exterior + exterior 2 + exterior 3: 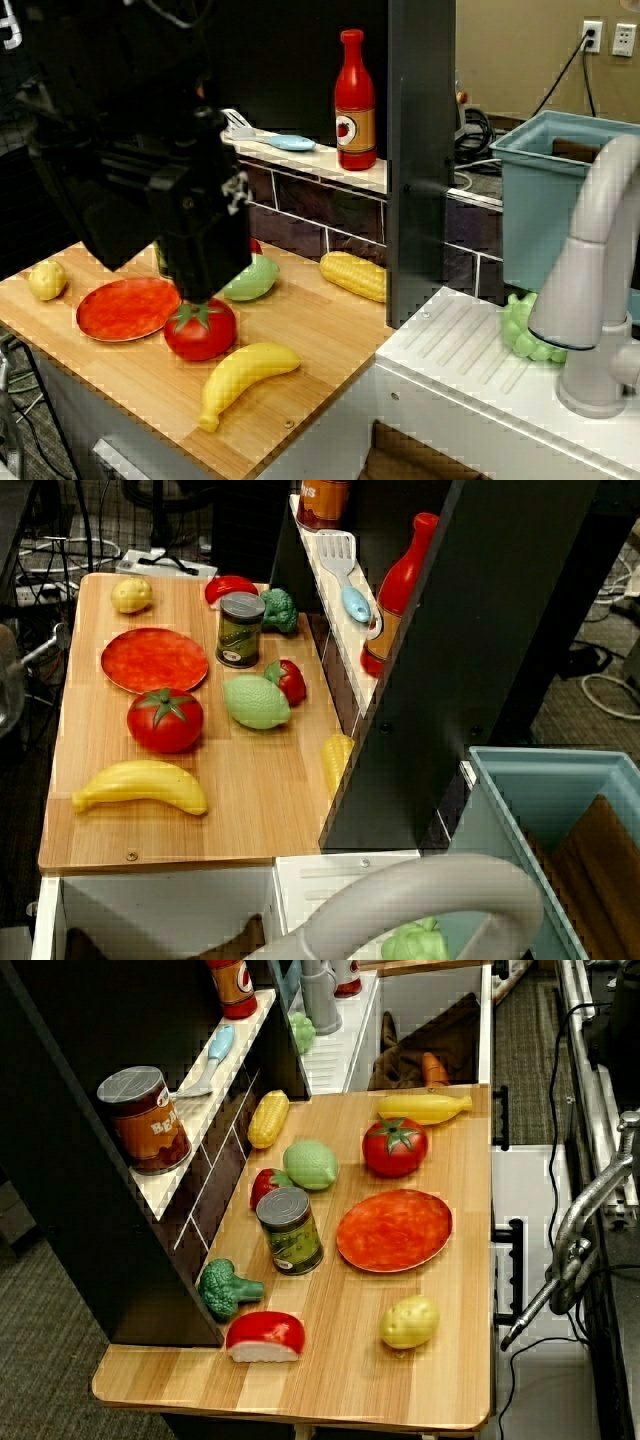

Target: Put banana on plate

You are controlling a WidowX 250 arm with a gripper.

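Note:
The yellow banana (245, 372) lies flat near the front edge of the wooden board, curved, with nothing touching it. It also shows in the view from above as the banana (140, 785) and in the view from the far end as the banana (425, 1108). The red-orange plate (125, 308) (155, 660) (393, 1230) sits bare, a tomato's width beyond the banana. In the view from the side, my black gripper (200, 285) hangs as a dark blurred mass in front of the plate and tomato. Its fingers cannot be made out. It does not appear in the other two views.
A red tomato (165, 720) stands between banana and plate. Nearby are a green lime (256, 702), a can (240, 630), a corn cob (352, 275), broccoli (225, 1288) and a small yellow fruit (131, 594). A shelf with a ketchup bottle (355, 100) lines the back. A grey faucet (590, 290) stands to the right.

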